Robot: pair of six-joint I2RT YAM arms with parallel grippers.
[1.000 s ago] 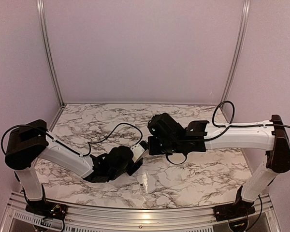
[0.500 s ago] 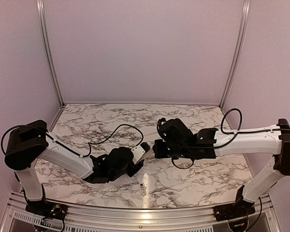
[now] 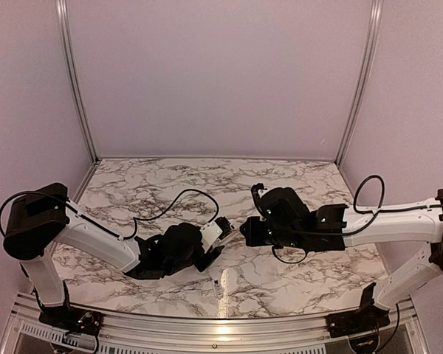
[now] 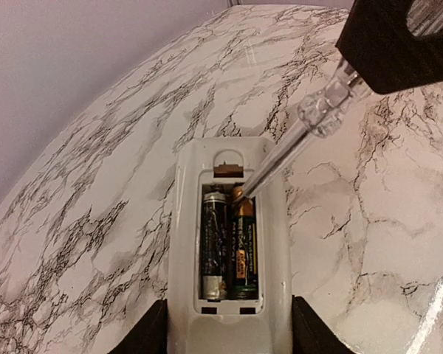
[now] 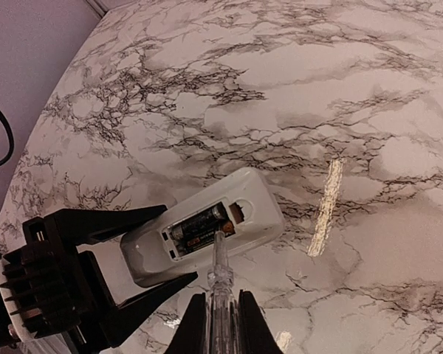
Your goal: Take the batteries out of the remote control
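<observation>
Marble table (image 3: 133, 184) filled the overhead view, where the left gripper (image 3: 207, 248) and right gripper (image 3: 245, 231) stood tip to tip above it; only there did a small pale piece (image 3: 220, 284) show, lying below the gripper tips in that view. The left wrist view revealed the remote (image 4: 184, 258), back up, clamped between the left jaws, both batteries (image 4: 215, 243) side by side in its open recess, a clear tool (image 4: 317, 110) touching one. The right wrist view showed the right jaws pinching that tool.

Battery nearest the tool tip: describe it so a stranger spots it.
Find the white remote control clamped in the left gripper. Of two in its open bay, it is the green gold-printed battery at the clear tool's tip, not the black battery.
</observation>
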